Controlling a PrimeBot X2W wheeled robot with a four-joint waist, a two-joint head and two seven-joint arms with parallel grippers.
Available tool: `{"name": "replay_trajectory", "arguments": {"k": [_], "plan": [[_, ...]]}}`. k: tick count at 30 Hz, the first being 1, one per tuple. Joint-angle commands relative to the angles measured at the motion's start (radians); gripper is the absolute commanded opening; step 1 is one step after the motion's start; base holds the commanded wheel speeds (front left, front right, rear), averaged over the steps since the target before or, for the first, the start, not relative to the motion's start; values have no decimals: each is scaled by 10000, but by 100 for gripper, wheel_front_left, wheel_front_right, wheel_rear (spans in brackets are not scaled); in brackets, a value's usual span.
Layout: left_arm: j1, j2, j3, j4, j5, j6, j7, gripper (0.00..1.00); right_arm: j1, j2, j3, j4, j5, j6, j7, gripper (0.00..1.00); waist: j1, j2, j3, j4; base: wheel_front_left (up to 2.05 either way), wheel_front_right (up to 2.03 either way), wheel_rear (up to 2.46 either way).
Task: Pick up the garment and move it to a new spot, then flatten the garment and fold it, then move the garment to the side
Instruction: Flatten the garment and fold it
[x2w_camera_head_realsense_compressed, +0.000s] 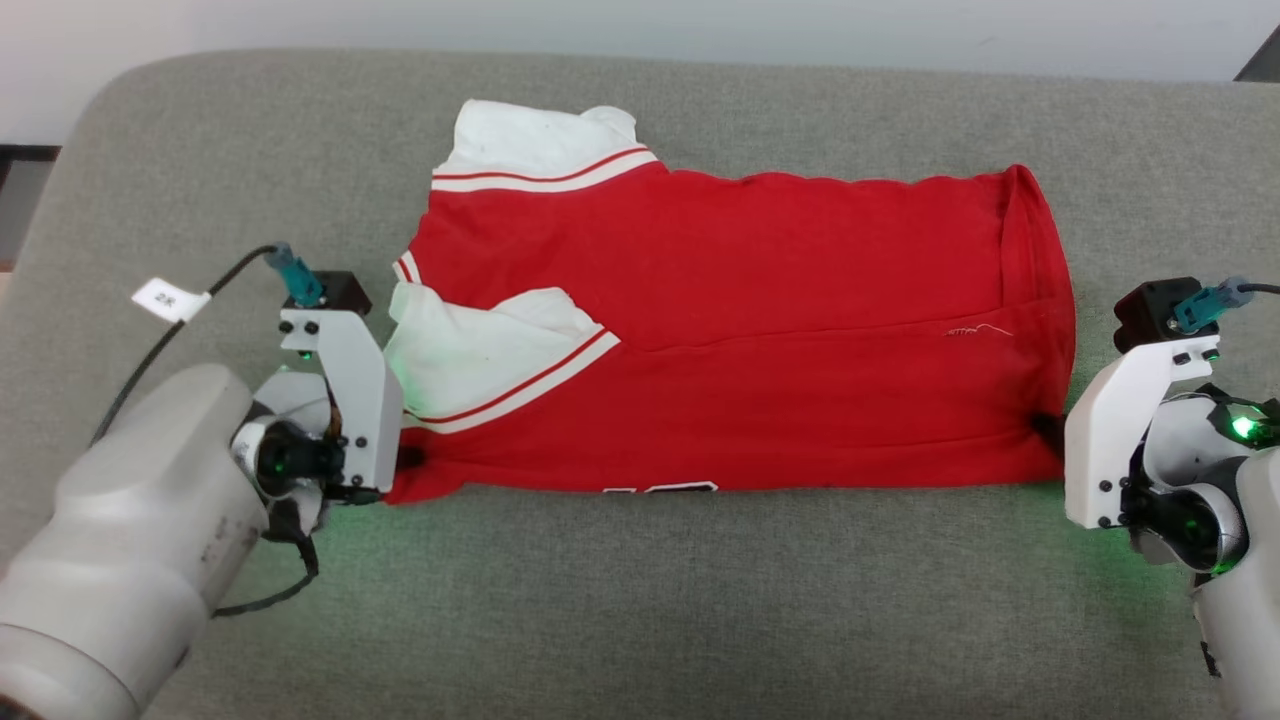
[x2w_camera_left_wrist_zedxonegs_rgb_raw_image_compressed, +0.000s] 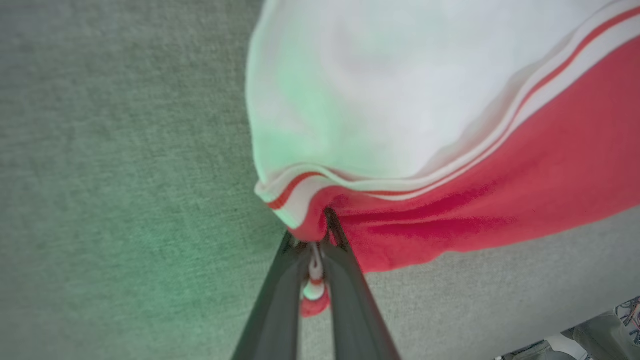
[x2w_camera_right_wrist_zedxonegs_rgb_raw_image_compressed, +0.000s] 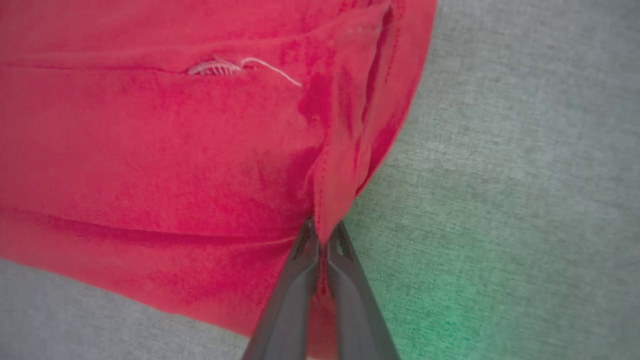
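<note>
Head view showed a folded red-and-white fabric jersey (x2w_camera_head_realsense_compressed: 720, 330) mid-frame. Left gripper (x2w_camera_left_wrist_zedxonegs_rgb_raw_image_compressed: 320, 235) and right gripper (x2w_camera_right_wrist_zedxonegs_rgb_raw_image_compressed: 322, 240) had jaws pinching its lower corners, likely to lift evenly.

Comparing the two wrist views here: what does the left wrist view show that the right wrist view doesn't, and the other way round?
Left wrist view: the left hand pinched shut on a corner that carries a white panel and red-white striped trim.
Right wrist view: the right hand pinched shut on a plain red corner, with a loose white thread at a seam.
Both: red cloth of the garment clamped and lying on the grey padded surface.
</note>
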Motion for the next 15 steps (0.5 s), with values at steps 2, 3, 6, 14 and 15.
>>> {"name": "replay_trajectory", "arguments": {"k": [2,3,6,14,15], "plan": [[57,255,-94,83,173,116,46,0,218,-240,-44,39,26,-33,156,0,0,0,-125,1,0,0,0],[17,307,-89,30,162,132,104,0,232,-294,-34,-45,60,-33,206,0,0,0,-174,3,0,0,0],[-90,483,-119,-261,240,260,233,0,285,-445,66,-397,192,-31,452,0,0,0,-336,18,0,0,0],[122,1146,-323,-1780,417,822,638,0,1053,-908,118,-1802,628,-27,1370,0,0,0,-730,75,0,0,0],[207,1232,-338,-2039,396,929,700,0,1181,-951,100,-2032,678,-27,1484,0,0,0,-761,75,0,0,0]]}}
